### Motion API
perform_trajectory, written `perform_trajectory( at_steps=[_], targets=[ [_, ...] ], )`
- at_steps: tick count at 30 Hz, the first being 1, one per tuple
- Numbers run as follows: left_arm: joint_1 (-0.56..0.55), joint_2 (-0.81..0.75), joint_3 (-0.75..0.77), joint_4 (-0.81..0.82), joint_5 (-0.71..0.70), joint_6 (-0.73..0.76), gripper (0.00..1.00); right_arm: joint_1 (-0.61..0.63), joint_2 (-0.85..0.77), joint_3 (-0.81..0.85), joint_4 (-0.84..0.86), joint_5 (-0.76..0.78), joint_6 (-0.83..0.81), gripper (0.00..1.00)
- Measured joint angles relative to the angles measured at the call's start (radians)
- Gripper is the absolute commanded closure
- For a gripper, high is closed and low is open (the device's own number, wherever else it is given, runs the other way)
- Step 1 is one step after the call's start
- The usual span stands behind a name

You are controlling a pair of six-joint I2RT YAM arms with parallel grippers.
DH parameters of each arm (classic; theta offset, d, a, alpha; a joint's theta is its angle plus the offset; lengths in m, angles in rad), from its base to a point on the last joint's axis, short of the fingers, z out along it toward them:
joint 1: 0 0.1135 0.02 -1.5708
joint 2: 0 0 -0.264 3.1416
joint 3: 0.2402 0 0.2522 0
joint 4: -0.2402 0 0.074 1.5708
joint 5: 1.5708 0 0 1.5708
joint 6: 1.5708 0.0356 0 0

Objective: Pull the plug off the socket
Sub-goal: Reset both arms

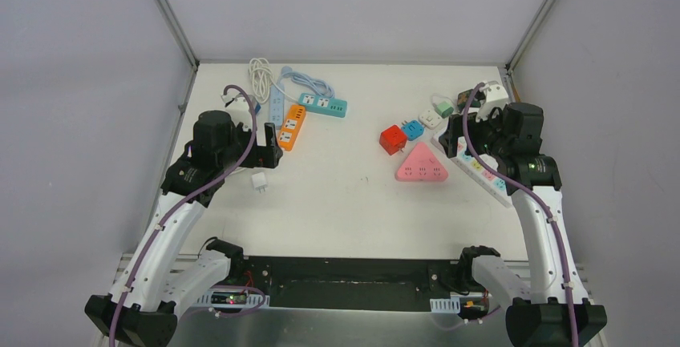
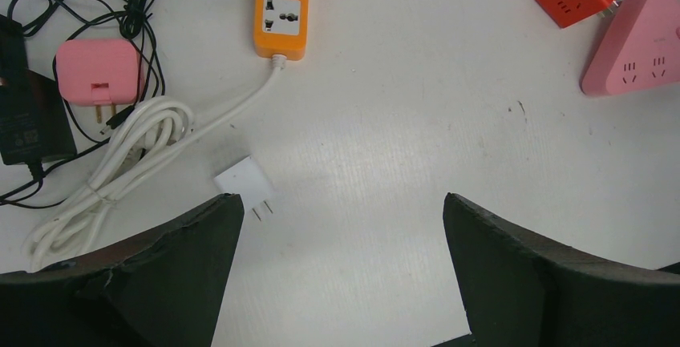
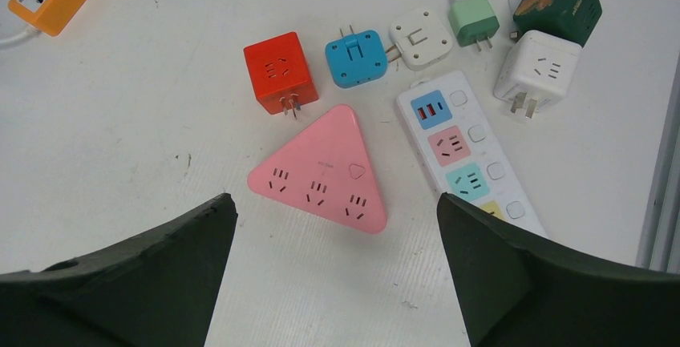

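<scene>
Top view: the white plug [image 1: 259, 181] lies loose on the table [image 1: 353, 203], apart from the orange socket strip [image 1: 292, 127] (apparently already pulled). Left wrist: the left gripper [image 2: 340, 199] hovers high above the table, jaws wide, empty. Right wrist: the right gripper [image 3: 333, 199], equally agape, hangs above the pink triangular socket [image 3: 321, 167].

Lit brightly and evenly from above, diffuse. Soft, faint shadows on the white table [image 1: 353, 203], close under each object. Crisp across the tabletop in both wrist views; dark, underexposed and slightly soft at the near fingers [image 2: 160, 283].
</scene>
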Motion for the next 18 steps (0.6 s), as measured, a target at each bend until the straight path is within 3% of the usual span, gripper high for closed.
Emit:
perform_trajectory(
  at_steps=[18],
  targets=[
    [0.0,-0.001,0.0,0.0,0.0,0.01,0.01,0.0,0.0,0.0,0.007,0.01,0.006,0.0]
  ],
)
